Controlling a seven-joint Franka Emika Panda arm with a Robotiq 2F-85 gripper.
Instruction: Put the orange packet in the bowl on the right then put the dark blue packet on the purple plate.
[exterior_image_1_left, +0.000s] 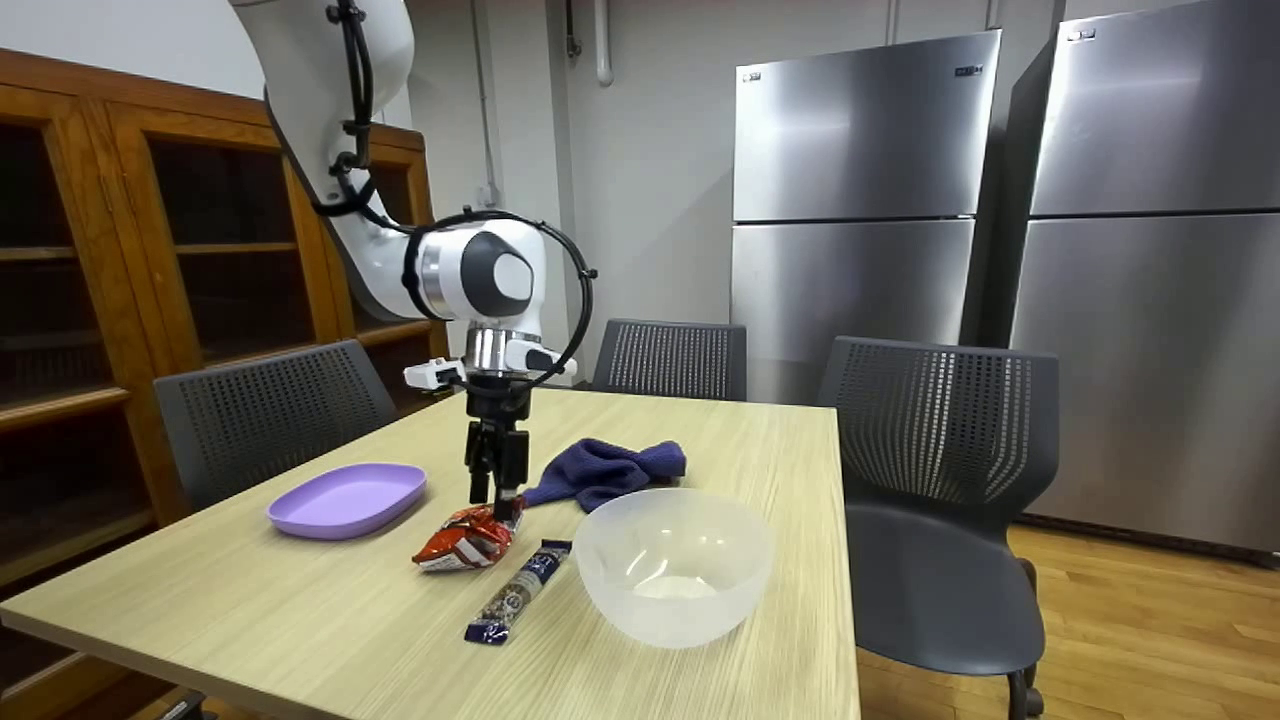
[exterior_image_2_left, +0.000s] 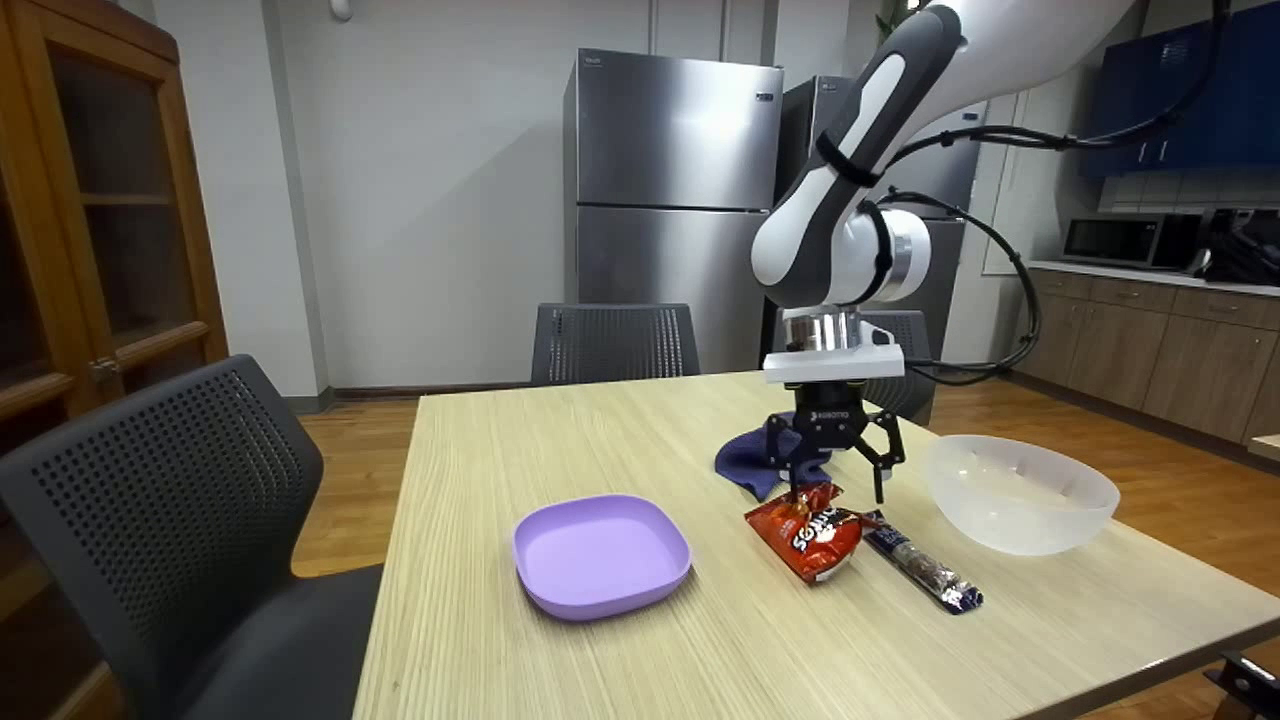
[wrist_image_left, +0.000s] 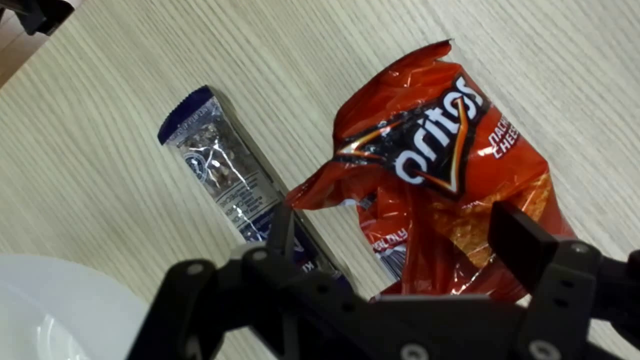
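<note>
Gripper (exterior_image_2_left: 836, 494): pointing down at a slight tilt near the table (exterior_image_1_left: 300, 610), spread wide at the jaws, gripping nothing.
Orange packet (wrist_image_left: 435, 170): lying crumpled on the table, below the gripper; overlapped at one end by the jaws in the wrist view, reaching out from there away from the cloth (exterior_image_1_left: 605, 472).
Long axis: roughly square to the jaw line, so probably well set for a pinch across.
Jaws: in the wrist view, one over the orange packet, the other over the blue packet (exterior_image_1_left: 518, 592); contact not clear.
Blue packet: lying between orange packet and bowl (exterior_image_1_left: 672, 615), perhaps close enough to foul the bowl-side jaw.
Next reach: likely a small shift off the blue packet, deeper over the orange one, then down and pinch.
Plate (exterior_image_2_left: 600, 555): well apart, across from the bowl; apparently for later.
</note>
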